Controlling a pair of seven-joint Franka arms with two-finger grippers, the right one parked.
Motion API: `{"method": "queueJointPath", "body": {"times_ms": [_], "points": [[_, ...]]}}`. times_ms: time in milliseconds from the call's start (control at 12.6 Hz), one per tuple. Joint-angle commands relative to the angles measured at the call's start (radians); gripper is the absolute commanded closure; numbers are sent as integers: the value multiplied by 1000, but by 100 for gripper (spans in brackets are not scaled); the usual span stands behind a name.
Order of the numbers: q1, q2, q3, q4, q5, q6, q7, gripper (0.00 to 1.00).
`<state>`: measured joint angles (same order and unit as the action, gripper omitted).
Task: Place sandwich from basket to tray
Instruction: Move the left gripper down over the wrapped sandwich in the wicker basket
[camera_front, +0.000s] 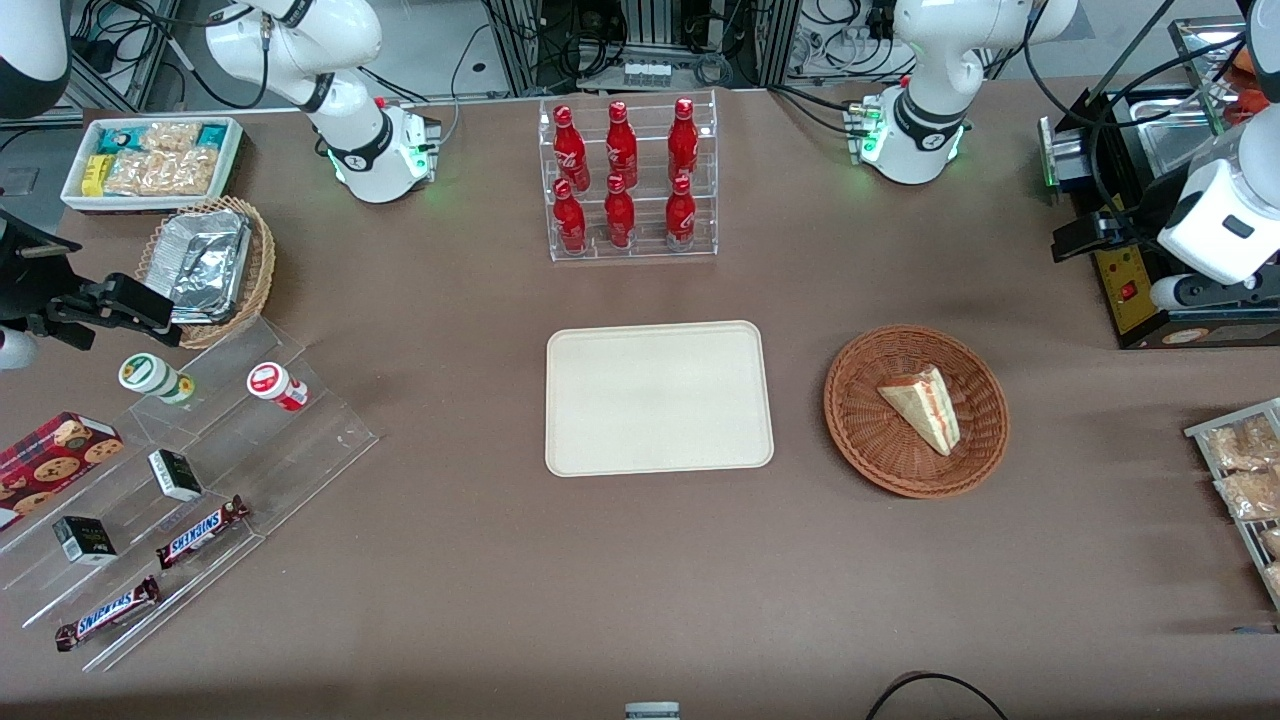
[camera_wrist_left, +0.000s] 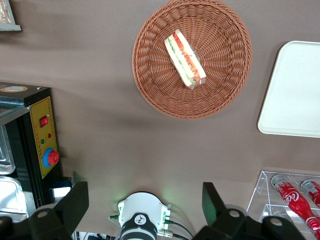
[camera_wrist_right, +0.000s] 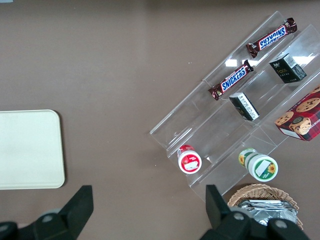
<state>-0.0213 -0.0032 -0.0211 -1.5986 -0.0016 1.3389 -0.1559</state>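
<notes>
On the brown bench (camera_front: 700, 560), the sandwich (camera_front: 922, 405) lies in the wicker basket (camera_front: 868, 425), at three o'clock of the empty tray (camera_front: 659, 396). My fingers (camera_wrist_left: 75, 202) are spread open, raised near the working arm's end.

sandwich (camera_front: 922, 405) in basket (camera_front: 862, 420) | tray (camera_front: 659, 396) beside basket | gripper (camera_wrist_left: 145, 200) raised, apart from both
</notes>
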Motion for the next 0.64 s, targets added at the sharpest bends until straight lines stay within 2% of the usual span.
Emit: {"method": "queueJointPath", "body": {"times_ms": [0, 398, 558], "points": [[-6, 26, 0, 22, 14, 5, 4, 0], [-29, 67, -22, 8, 20, 42, 4, 0], [-43, 69, -22, -44, 20, 104, -5, 0]]}}
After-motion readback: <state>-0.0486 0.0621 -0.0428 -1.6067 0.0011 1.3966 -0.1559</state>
